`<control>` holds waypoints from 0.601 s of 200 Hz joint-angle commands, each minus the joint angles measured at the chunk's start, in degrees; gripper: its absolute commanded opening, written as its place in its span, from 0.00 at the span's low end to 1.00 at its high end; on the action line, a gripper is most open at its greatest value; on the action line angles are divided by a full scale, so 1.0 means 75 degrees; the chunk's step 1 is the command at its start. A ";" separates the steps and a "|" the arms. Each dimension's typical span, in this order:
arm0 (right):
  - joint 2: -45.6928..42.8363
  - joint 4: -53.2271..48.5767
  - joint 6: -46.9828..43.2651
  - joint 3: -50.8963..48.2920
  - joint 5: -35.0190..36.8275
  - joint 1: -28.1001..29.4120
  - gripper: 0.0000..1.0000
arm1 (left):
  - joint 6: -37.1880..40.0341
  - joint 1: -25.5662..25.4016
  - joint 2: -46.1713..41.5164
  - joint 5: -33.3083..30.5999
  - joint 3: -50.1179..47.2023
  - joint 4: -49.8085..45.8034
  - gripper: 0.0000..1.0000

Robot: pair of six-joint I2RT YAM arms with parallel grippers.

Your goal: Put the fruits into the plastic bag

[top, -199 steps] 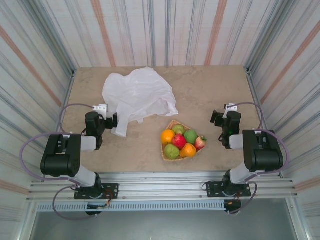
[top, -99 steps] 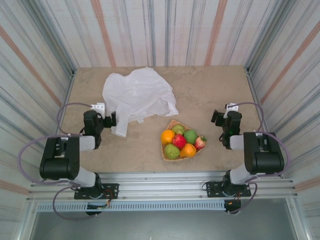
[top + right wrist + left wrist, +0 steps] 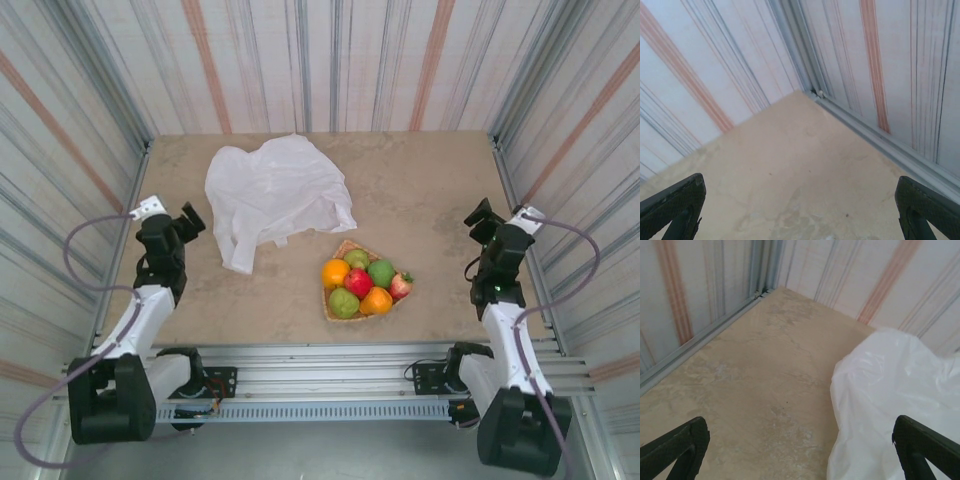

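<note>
bag spot: the plastic bag (image 3: 275,195) lies crumpled at about 11 o'clock from the middle of the table (image 3: 430,190). No open mouth facing up that I can spot.
fruit spot: the fruits (image 3: 362,285) are all piled in the woven tray (image 3: 344,246) at about 5 o'clock from the middle, well apart from the bag's near tail.
left claw: the left gripper (image 3: 188,220) sits out at 9 o'clock, jaws spread wide, nothing in them. On its wrist cam the bag is just off at 2 o'clock, not touching.
right claw: the right gripper (image 3: 483,215) is at 3 o'clock by the wall, also wide open and empty, pointed at the far corner.
how the bag handles: my guess is super light, floppy and slick. It'll slide and collapse rather than stay put, so pinch a loose edge or handle near the tail at its 7 o'clock end and lift to open it.
how the fruit handles: small, round, glossy, probably rigid and light, so likely to roll or squirt out. Grab across the widest part from above. The strawberry (image 3: 401,286) on the tray's 3 o'clock edge looks easiest to reach first.
progress: nothing bagged yet, imo.
</note>
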 commanded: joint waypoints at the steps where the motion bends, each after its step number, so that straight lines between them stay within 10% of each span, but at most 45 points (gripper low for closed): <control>1: -0.0498 -0.0998 0.0633 0.0300 -0.0804 -0.0032 0.99 | -0.1660 0.0096 -0.0319 0.0218 0.0564 -0.1853 0.99; 56: 0.0704 -0.1698 0.0323 0.1646 -0.2275 0.1497 0.96 | -0.1939 -0.0440 -0.0176 0.2820 0.0803 -0.2601 0.99; 120: 0.4418 -0.3416 -0.1874 0.4240 -0.1479 0.4525 0.95 | -0.0927 -0.3035 0.0673 0.0307 0.1745 -0.5116 0.99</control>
